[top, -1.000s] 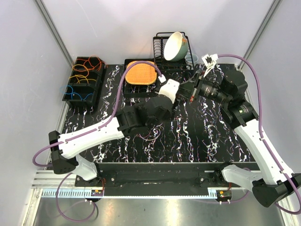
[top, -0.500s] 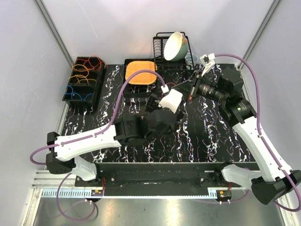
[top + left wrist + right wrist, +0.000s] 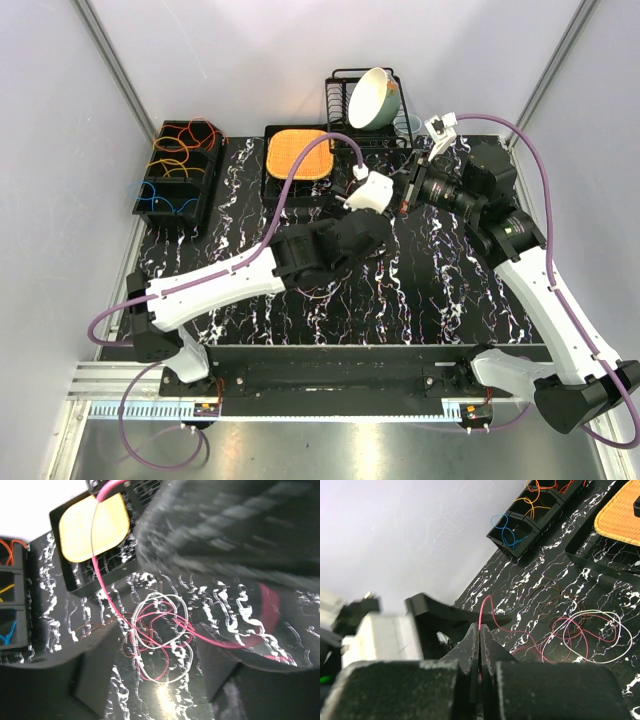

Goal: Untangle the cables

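- Right tool (image 3: 480,631) is clamped on a thin pink wire cable (image 3: 480,614).
- Left tool (image 3: 160,680), fingers apart, hangs over tangled white, pink and brown wire loops (image 3: 161,645) mid black marbled counter (image 3: 525,577).

The worktop (image 3: 430,290) is black, veined with white marbling. Beneath the left pincer (image 3: 160,676) lies a tangle of cables (image 3: 160,640) in white, pink and dark brownish red. A pink strand (image 3: 487,612) leaves the black right pincer (image 3: 479,630). Far beyond it, a black bin (image 3: 212,175) holds orange, yellow and blue loops (image 3: 175,165).
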